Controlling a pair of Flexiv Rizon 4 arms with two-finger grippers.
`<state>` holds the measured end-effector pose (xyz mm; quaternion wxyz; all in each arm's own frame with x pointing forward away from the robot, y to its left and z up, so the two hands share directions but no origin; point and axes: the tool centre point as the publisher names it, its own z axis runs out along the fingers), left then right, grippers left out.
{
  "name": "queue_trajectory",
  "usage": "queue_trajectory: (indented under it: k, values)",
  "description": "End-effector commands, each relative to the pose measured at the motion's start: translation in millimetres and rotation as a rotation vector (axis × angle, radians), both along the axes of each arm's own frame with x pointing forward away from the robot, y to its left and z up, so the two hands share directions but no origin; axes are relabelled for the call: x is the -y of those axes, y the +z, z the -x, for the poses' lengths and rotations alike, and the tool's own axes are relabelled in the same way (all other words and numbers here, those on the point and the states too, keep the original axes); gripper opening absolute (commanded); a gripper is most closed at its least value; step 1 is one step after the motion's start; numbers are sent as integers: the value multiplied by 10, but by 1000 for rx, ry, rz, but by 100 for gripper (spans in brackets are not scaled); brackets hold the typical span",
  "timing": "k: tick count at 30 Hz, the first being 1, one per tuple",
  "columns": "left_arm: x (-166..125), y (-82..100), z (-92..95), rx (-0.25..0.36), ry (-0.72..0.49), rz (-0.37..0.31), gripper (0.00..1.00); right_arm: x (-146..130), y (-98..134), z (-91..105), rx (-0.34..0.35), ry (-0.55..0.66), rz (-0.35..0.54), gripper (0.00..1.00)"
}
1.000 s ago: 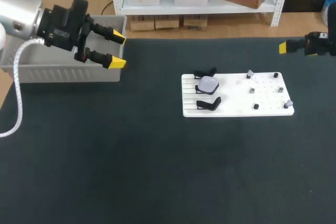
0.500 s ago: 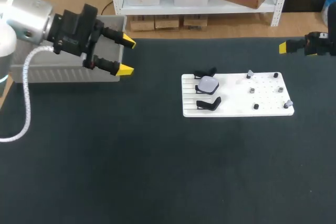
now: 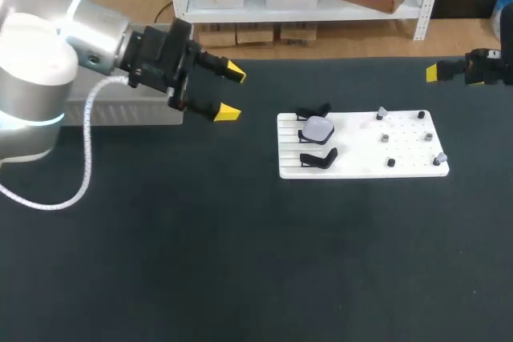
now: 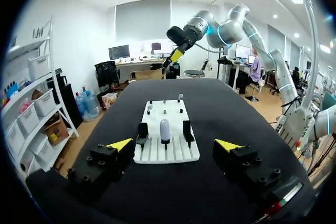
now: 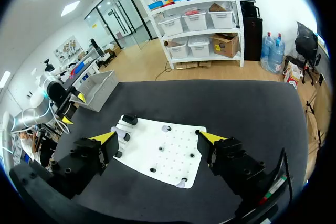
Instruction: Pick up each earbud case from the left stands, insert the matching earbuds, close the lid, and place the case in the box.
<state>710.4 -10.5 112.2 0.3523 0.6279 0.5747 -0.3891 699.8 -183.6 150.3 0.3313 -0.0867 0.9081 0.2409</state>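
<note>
One earbud case (image 3: 318, 128) on its stand (image 3: 304, 137); box (image 3: 128, 111) contents unclear

The table (image 3: 240, 262) is matt black, faintly felt-like. On it, the white board (image 3: 361, 164) looks like smooth plastic (grooved at one end). On the board, the pale earbud case (image 3: 318, 128) has a soft sheen beside matt black stands (image 3: 319, 158).

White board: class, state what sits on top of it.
On the white board: two empty black stands, a pale earbud case between them hiding most of what holds it, and small grey and black pieces, too small to identify.
</note>
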Motion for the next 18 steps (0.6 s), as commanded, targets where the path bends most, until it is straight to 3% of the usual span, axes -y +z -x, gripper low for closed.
queue_trajectory:
  k: [1,4,5,6,7,9,10,13,18]
  values:
    - [118,-119,-35,-17,-13,14,100,11,-5,-2,0,4,-3,100]
    - [172,-169,9,-29,-6,20,99,11,-5,-2,0,4,-3,100]
    - [184,-186,20,-30,-5,21,83,11,-5,-2,0,4,-3,100]
    - [198,-205,32,-35,-1,21,60,11,-5,-2,0,4,-3,100]
    - [208,-220,44,-37,1,21,49,11,-5,-2,0,4,-3,100]
    - [234,-241,77,-40,2,20,55,11,-5,-2,0,4,-3,100]
    - [248,-253,88,-41,2,19,67,11,-5,-2,0,4,-3,100]
    - [283,-307,116,-46,2,14,88,11,-5,-2,0,4,-3,100]
    - [339,-399,112,-62,14,1,100,11,-5,-2,0,4,-3,100]
